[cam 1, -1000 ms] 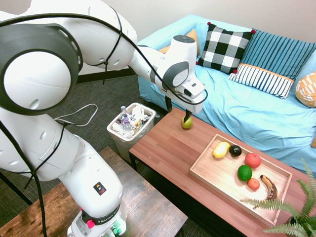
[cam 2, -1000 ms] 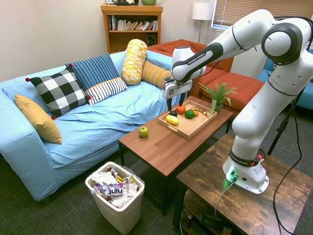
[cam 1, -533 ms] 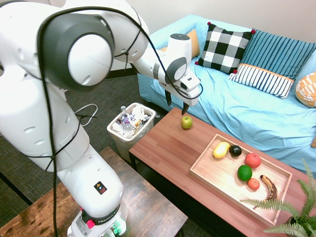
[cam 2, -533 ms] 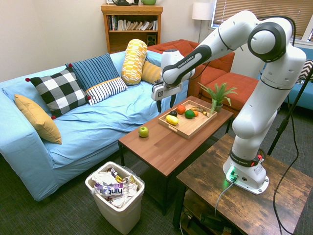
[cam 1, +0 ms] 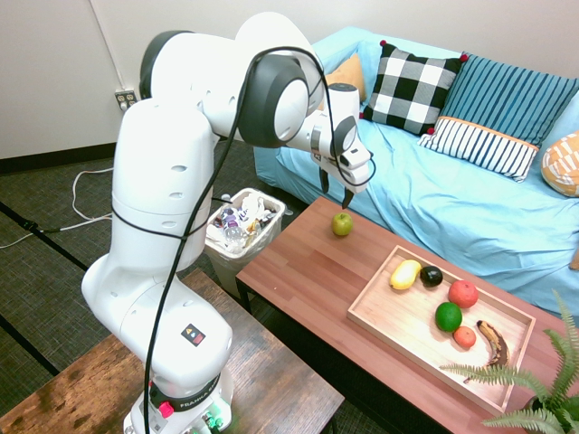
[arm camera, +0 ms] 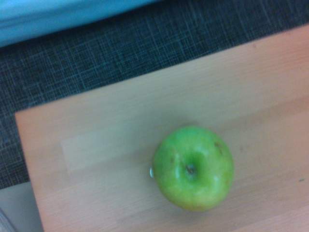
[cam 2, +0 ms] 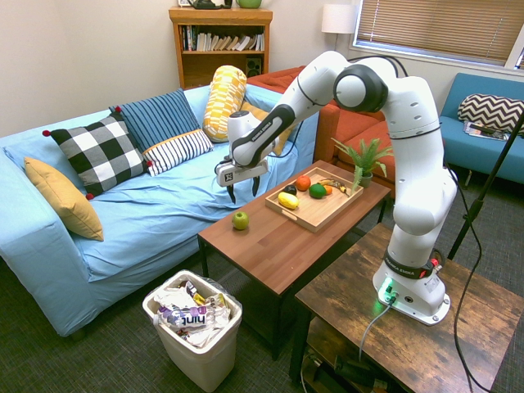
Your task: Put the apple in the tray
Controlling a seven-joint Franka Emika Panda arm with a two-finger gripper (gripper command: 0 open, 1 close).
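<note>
The apple [cam 2: 240, 219] sits alone near a corner of the table [cam 2: 270, 246], with bare wood all round it and open air beneath the tool [cam 2: 243, 190] above. The tray [cam 2: 313, 210] stands well apart, with a free corner beside the yellow fruit [cam 2: 288, 200].

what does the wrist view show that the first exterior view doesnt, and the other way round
Only the wrist view: the apple from straight above, with its stem dimple and a small brown speck on the skin, near a corner of the coffee table.

Only the first exterior view: the open gripper hanging just above the apple, the tray further along the table holding several fruits, the trash bin and the blue sofa.

Both: the apple resting on the wooden table, outside the tray, ungrasped, with dark carpet beyond the table edge.
</note>
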